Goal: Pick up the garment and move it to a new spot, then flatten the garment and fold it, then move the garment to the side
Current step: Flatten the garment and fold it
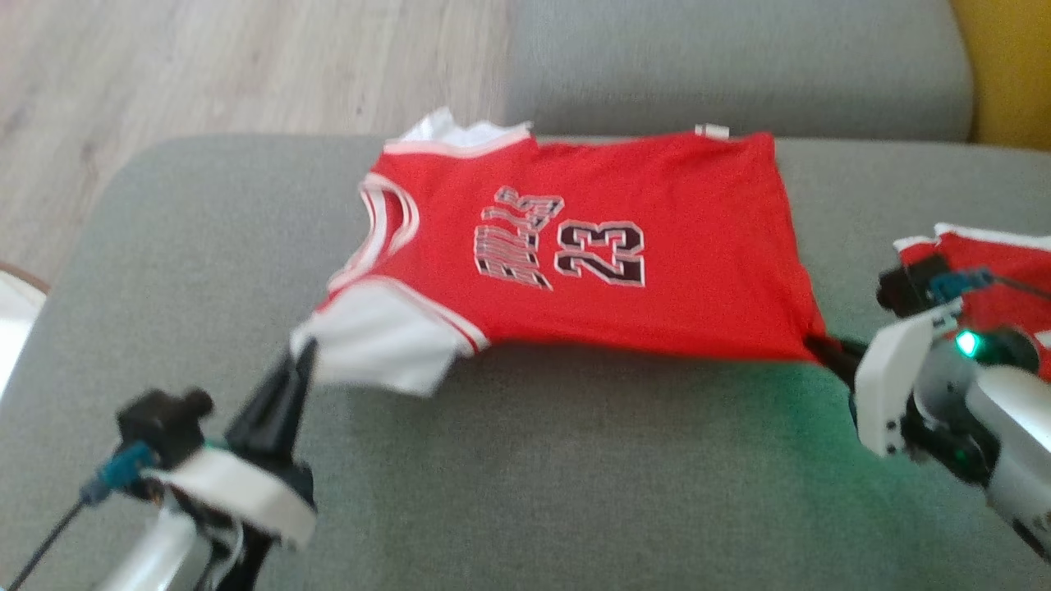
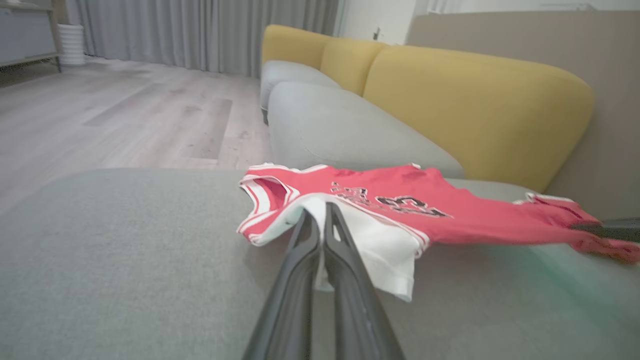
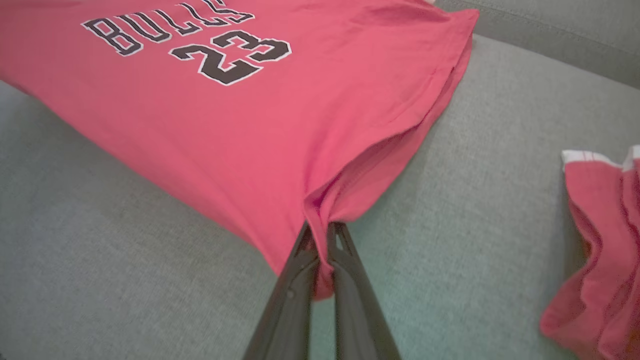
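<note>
Left gripper (image 1: 302,351), 7 o'clock, pinched tight on white sleeve (image 1: 378,341) of red jersey (image 1: 673,287). Right gripper (image 1: 823,349), 3 o'clock, clamped on hem corner, fingertips buried in cloth. Jersey stretched between them, centre of grey sofa (image 1: 525,492) cushion. Second red garment (image 1: 1002,271) past right wrist, partly hidden, cut off at edge of view.

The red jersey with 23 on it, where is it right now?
In the head view the red jersey is stretched across the middle of the grey cushion, left pincer gripping its white sleeve, right pincer its hem corner.
</note>
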